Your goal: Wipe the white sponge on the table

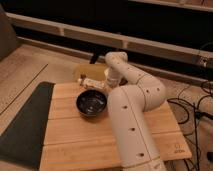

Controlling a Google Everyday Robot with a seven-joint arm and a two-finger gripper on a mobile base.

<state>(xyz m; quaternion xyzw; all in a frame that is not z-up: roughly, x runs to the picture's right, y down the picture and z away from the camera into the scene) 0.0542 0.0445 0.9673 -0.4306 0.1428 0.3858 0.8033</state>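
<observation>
Your claw (110, 81) hangs at the far edge of the table (75, 135), upper centre of frame, right at the white sponge (106, 74), likely placed to grip it for wiping. Whether it grips, you cannot tell.

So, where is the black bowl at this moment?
In the camera view, the black bowl sits on the far left half of the table, close beside the arm. The pincer is just beyond it, by the white sponge.
</observation>
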